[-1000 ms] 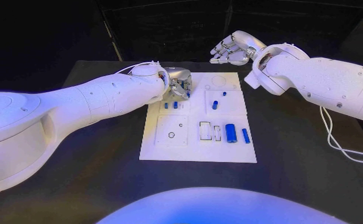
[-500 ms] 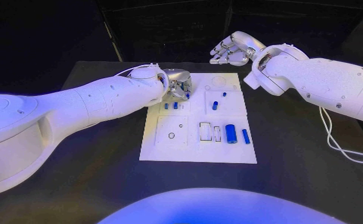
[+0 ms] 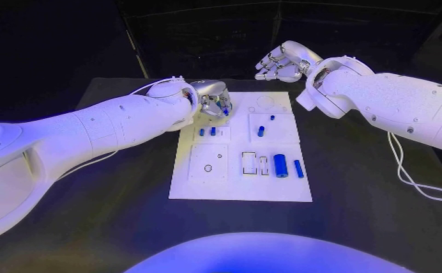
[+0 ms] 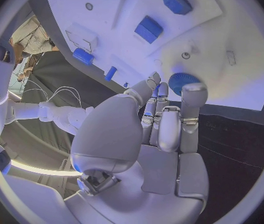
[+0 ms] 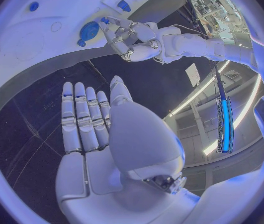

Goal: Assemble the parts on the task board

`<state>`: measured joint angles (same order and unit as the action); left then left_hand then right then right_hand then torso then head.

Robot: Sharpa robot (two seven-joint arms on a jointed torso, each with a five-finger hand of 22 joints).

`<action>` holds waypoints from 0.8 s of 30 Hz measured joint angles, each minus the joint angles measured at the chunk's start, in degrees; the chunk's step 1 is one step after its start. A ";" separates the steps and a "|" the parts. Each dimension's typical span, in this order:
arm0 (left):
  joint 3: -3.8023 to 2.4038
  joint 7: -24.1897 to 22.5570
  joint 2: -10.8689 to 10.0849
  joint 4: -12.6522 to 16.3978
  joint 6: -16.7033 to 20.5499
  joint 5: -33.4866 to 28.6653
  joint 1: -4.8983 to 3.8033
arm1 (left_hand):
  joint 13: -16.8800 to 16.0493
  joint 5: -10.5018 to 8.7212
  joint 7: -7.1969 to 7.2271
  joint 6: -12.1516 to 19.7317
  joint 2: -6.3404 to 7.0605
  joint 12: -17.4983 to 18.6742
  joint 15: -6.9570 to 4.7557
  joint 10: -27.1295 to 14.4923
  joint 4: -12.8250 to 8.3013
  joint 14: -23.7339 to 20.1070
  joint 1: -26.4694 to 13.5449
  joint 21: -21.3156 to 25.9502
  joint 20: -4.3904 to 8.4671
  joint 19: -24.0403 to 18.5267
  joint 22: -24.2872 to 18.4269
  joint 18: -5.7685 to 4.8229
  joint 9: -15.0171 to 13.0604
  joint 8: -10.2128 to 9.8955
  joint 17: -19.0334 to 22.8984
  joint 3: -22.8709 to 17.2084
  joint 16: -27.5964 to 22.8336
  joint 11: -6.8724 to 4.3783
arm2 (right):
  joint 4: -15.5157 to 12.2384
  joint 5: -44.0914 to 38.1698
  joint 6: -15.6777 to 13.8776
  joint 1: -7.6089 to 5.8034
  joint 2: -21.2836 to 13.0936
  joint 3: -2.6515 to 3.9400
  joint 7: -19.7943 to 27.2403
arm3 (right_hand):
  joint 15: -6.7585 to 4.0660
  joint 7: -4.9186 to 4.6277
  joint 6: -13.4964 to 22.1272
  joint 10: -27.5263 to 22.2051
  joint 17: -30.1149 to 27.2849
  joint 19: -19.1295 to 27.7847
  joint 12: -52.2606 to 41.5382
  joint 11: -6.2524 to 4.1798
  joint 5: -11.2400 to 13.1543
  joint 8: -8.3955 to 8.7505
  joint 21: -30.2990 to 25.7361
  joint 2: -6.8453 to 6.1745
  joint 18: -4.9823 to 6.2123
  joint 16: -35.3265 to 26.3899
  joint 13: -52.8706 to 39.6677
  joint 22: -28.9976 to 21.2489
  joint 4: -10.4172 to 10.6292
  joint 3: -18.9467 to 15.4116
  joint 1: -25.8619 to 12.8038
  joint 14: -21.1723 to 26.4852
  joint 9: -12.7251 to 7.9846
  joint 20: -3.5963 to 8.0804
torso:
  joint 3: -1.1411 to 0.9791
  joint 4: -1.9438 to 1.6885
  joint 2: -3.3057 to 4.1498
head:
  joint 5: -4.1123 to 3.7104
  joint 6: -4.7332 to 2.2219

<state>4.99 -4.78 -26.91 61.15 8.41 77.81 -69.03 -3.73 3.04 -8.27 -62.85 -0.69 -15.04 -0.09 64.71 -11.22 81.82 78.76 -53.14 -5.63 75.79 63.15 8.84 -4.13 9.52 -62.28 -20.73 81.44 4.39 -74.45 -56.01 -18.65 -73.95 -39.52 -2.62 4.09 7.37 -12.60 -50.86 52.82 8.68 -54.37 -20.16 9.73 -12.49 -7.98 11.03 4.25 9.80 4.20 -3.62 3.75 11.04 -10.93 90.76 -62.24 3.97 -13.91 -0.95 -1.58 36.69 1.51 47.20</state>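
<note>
1. The task board [image 3: 241, 187] is seen at centre frame in the head view, with blue parts [image 3: 280, 165] in its lower right.
2. A round blue part [image 4: 183, 81] is touched by the left hand [image 3: 214, 102]; a grip cannot be told, being partly hidden.
3. The right hand [image 3: 281, 62] is held above the upper right of the task board, fingers extended, slightly apart, empty.

- The room is dark; the background behind the black table [image 3: 110, 222] is near black.
- Bluish-violet light tints the white arms and the task board [image 3: 241, 183].
- Strip lights glow at the right of the right wrist view.
- Both wrist views are fisheye circles in dark frames, with board edges bent.
- Glare whitens the board's centre in the left wrist view.
</note>
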 measured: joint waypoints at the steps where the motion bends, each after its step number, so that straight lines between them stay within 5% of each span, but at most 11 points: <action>1: -0.19 0.04 -0.39 0.35 0.04 -0.16 0.00 | 0.00 0.00 0.00 0.00 0.00 0.00 0.00 0.25 0.00 0.00 0.00 0.00 0.00 0.00 0.00 0.00 0.00 -0.16 0.04 0.00 0.00 0.06 | 0.01 0.03 0.00 0.00 -0.01 0.00 0.01 | 0.00 0.00 0.00 0.00 -0.01 0.00 0.00 0.00 0.00 0.00 0.00 0.00 0.00 0.00 0.00 0.00 0.00 0.00 0.00 0.00 0.00 0.00 | 0.00 0.00 0.00 | 0.00 -0.01; 8: -0.82 0.51 -2.84 2.10 -0.03 -1.50 -0.05 | -0.08 0.00 0.00 0.00 0.31 0.24 0.00 0.32 -0.14 0.00 -0.30 -0.24 0.00 0.00 0.15 0.00 0.00 -0.40 0.26 -0.15 0.00 0.10 | 0.17 0.19 -0.02 0.03 -0.19 0.00 0.05 | 0.00 0.00 0.00 0.00 -0.01 0.00 0.00 0.00 0.00 0.00 0.00 0.00 0.00 0.00 0.00 0.00 0.00 0.00 0.00 0.00 0.00 0.00 | -0.01 -0.22 -0.06 | 0.12 -0.06; 24: -0.98 1.95 -6.24 3.29 -2.78 -4.06 0.08 | -0.10 0.00 -0.21 -0.20 0.60 0.83 0.00 0.31 -0.15 -0.01 -0.51 -0.24 0.00 0.00 0.31 0.00 0.11 -0.42 1.00 -0.15 0.00 0.11 | 0.28 0.32 0.02 0.16 -0.36 0.00 0.03 | 0.00 0.00 0.00 0.00 -0.07 0.00 0.00 0.00 0.00 0.00 -0.25 0.00 0.00 -0.21 -0.01 0.00 0.00 0.00 0.00 0.00 0.00 0.00 | -0.01 -0.14 -0.02 | 0.77 0.19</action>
<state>4.01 -2.83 -33.16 64.44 5.63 73.75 -68.95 -3.84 3.04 -8.48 -63.06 -0.10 -14.21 -0.09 65.02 -11.37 81.81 78.26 -53.37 -5.63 75.79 63.47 8.85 -4.02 9.10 -61.28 -20.88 81.43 4.49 -74.16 -55.69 -18.63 -73.79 -39.87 -2.62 4.12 7.37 -12.60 -50.86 52.82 8.61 -54.37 -20.17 9.73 -12.49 -7.97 10.79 4.24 9.80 3.99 -3.63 3.75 11.05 -10.93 90.77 -62.24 3.97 -13.91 -0.96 -1.71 36.67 2.28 47.40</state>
